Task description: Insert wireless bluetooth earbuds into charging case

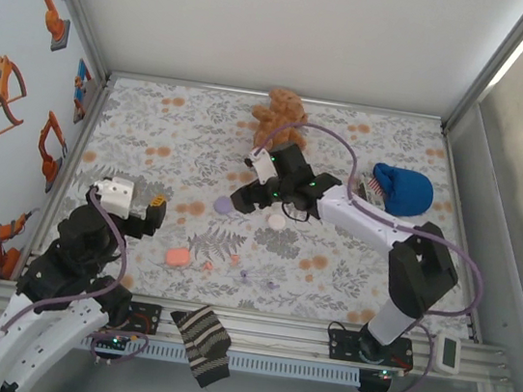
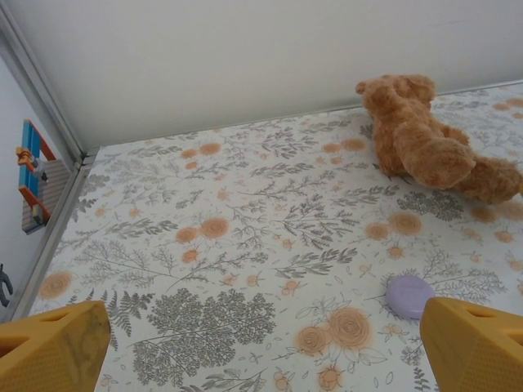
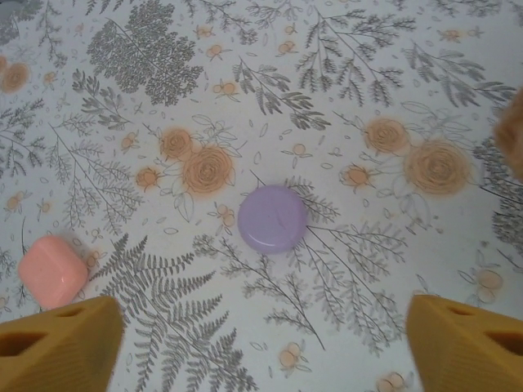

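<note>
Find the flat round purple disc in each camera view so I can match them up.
Top external: flat round purple disc, just left of centre.
Left wrist: the disc sits lower right.
Right wrist: the disc sits near centre.
Shared landmark: fuzzy brown teddy bear, beyond the disc in the top external and left wrist views.

A purple disc (image 3: 272, 218) lies centred — the charging case (image 3: 52, 271) well left.
</note>
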Robot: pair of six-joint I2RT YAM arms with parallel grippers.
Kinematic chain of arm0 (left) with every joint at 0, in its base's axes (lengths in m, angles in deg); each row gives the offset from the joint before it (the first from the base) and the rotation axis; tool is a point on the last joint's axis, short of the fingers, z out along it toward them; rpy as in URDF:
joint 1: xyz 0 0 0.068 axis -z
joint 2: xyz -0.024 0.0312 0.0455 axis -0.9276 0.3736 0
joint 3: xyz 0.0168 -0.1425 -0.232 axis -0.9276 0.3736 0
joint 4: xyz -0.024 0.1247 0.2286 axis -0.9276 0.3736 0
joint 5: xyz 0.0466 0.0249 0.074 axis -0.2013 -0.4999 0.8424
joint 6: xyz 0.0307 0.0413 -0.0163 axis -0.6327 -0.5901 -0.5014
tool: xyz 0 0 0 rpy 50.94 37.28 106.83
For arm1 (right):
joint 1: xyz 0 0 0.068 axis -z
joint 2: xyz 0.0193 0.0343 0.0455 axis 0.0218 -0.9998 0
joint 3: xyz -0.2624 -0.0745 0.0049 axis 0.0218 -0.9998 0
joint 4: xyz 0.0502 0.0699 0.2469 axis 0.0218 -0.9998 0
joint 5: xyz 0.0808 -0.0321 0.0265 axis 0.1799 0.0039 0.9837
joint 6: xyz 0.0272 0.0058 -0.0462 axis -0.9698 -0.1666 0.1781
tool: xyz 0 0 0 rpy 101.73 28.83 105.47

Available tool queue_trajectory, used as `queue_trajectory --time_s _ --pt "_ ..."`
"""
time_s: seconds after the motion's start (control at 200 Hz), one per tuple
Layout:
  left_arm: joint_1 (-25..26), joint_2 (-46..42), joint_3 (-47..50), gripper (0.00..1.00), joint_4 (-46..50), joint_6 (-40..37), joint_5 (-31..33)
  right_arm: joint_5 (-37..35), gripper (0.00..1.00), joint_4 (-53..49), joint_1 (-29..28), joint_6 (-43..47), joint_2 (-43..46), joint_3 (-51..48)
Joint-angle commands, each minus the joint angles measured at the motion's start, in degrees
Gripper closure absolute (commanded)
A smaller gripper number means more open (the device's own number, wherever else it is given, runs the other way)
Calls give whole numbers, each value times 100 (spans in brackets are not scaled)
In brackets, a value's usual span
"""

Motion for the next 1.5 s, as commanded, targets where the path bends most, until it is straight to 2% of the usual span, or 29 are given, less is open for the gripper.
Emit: queue_trajectory --time_s 0.0,0.295,0.726,0.921,1.227,1.407,1.492 --pt "-45 -325 -42 4 248 81 319 -221 0 -232 -182 214 -445 333" --pt "-46 -869 20 4 374 180 664 -782 0 -750 -558 894 -1492 1221" --pt "-41 -786 9 4 378 170 648 -1068 4 -1065 -715 1765 -2361 1850" --pt "-41 -773 17 4 376 172 655 -1189 14 -1251 -732 1952 -2630 2072" --pt "-43 -757 13 4 384 174 653 -1306 23 -1335 -754 2103 -2957 2325" --pt "-41 -750 22 4 384 173 652 -1363 41 -1364 -767 2140 -3039 2305" --pt "-42 -736 14 4 375 158 649 -1404 45 -1347 -759 2173 -3024 2229"
